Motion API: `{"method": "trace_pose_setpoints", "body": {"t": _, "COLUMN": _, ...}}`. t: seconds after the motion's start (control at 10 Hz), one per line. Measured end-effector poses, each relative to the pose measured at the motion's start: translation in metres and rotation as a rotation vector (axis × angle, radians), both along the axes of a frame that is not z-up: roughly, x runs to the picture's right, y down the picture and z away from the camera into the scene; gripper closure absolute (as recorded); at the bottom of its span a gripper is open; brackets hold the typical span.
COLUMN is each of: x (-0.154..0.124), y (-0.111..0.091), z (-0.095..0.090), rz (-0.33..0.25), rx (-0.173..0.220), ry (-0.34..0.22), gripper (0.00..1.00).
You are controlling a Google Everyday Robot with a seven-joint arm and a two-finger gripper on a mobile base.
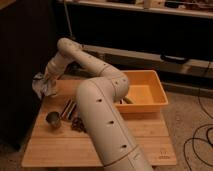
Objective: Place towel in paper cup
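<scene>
Gripper at far-left corner of wooden table, at end of arm reaching back and left, clenched on towel. Towel bunched, pale blue-grey, hanging from gripper above table's left rear edge. Dark metal cup upright near left front, well apart from towel. Yellow bin on table's right side, behind arm.

No text is legible, even on the gripper by the towel
</scene>
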State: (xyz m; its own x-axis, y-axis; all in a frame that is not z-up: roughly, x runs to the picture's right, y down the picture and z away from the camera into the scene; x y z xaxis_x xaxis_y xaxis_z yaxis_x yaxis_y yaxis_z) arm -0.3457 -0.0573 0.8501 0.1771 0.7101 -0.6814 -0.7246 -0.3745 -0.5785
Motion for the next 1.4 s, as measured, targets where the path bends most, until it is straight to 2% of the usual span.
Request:
{"method": "trace_pose_setpoints", "body": {"t": 0.2, "x": 0.002, "y": 0.007, "z": 0.009, "rz": -0.001, "rx": -0.030, "ry": 0.003, "gripper": 1.00}}
{"method": "trace_pose_setpoints", "body": {"t": 0.6, "x": 0.005, "y": 0.008, "z": 0.010, "rz": -0.006, "rx": -0.059, "ry": 0.005, "gripper": 1.00}}
{"method": "trace_pose_setpoints", "body": {"t": 1.1, "x": 0.020, "y": 0.018, "z": 0.008, "rz": -0.035, "rx": -0.167, "ry": 0.036, "gripper": 1.00}}
{"method": "trace_pose_setpoints", "body": {"t": 1.4, "x": 0.024, "y": 0.019, "z": 0.006, "rz": -0.054, "rx": -0.197, "ry": 0.042, "gripper": 1.00}}
